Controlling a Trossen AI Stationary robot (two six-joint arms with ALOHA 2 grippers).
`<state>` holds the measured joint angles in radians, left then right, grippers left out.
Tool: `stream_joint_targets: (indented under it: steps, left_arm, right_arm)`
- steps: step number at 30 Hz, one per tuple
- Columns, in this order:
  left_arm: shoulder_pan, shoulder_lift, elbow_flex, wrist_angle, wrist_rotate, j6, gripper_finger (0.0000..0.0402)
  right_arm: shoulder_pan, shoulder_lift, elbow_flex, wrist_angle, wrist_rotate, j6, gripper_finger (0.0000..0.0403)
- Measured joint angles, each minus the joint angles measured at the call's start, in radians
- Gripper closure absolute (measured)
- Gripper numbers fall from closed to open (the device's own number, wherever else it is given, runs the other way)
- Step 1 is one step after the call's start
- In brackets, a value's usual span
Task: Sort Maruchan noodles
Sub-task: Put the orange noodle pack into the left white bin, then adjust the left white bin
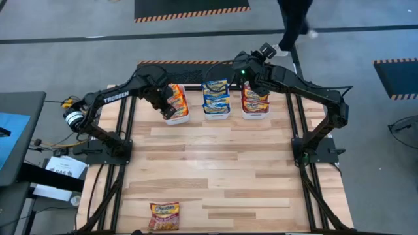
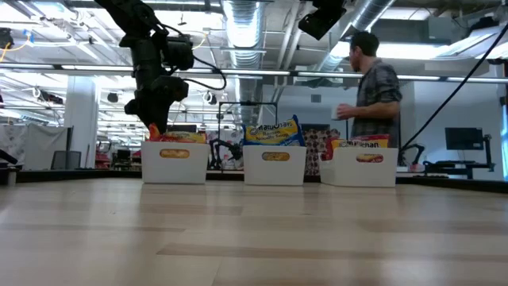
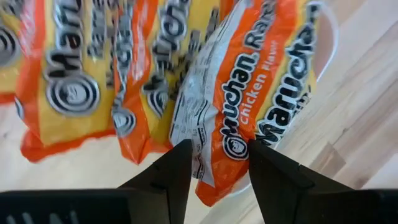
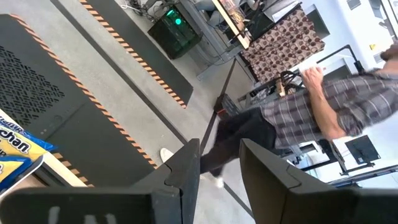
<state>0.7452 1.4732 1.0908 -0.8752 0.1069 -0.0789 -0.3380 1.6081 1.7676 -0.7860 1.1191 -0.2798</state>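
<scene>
Three white bins stand in a row at the table's far edge. The left bin (image 1: pixel 176 104) holds orange Maruchan packets, the middle bin (image 1: pixel 216 99) blue-and-yellow ones, and the right bin (image 1: pixel 255 102) dark red ones. My left gripper (image 3: pixel 219 155) hovers over the left bin (image 2: pixel 175 161), shut on an orange packet (image 3: pixel 249 93). One more packet (image 1: pixel 164 217) lies flat near the table's near edge. My right gripper (image 4: pixel 219 155) is raised high above the right bin (image 2: pixel 365 165). It points out past the far edge, slightly open and holding nothing. My left gripper pinches the orange packet between its two fingers at the packet's top edge. The fingers come from above, pointing down into the left bin. The packet stands on edge, tilted, leaning among the other orange packets (image 3: pixel 74 74); whether it rests on them I cannot tell.
A person (image 2: pixel 373 87) stands just beyond the table's far edge, behind the right bin. The wide wooden tabletop (image 1: pixel 222 163) lies between the bins and the lone packet. Dark floor mats with striped edges (image 4: pixel 93 68) lie past the far edge.
</scene>
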Motion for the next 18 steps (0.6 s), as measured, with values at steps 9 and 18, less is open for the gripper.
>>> stream_joint_targets:
  steps: [9, 18]
  left_arm:
    - [0.000, -0.088, 0.000, 0.031, 0.001, -0.003, 0.0262]
    - [-0.034, -0.228, 0.000, 0.000, 0.114, -0.078, 0.0262]
  right_arm:
    - [0.004, 0.000, 0.000, 0.000, 0.001, -0.006, 0.0264]
    - [0.004, 0.000, 0.000, 0.000, 0.001, -0.009, 0.0264]
